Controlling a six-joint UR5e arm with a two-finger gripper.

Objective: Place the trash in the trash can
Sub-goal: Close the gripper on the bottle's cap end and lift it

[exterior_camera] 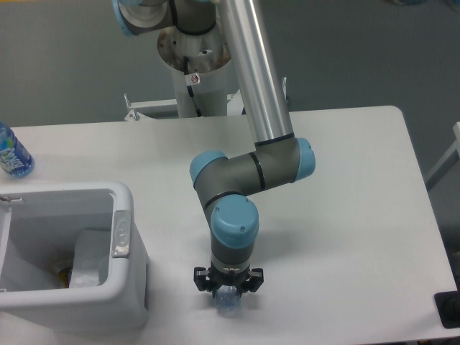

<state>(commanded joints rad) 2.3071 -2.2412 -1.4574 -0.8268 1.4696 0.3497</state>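
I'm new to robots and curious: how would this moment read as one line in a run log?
phase: grasp | claw: low over crushed bottle, closure unclear | trash can: at left, bottle not yet in | water bottle: untouched

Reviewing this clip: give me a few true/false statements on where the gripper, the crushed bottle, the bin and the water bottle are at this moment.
1. The gripper is down at the crushed bottle near the table's front edge. True.
2. The crushed bottle is already inside the bin. False: it lies on the table, right of the bin.
3. The blue-labelled water bottle stands at the far left edge of the picture, behind the bin. True.
4. The bin is on the right half of the table. False: it is at the front left.
5. The bin has something inside it. True.
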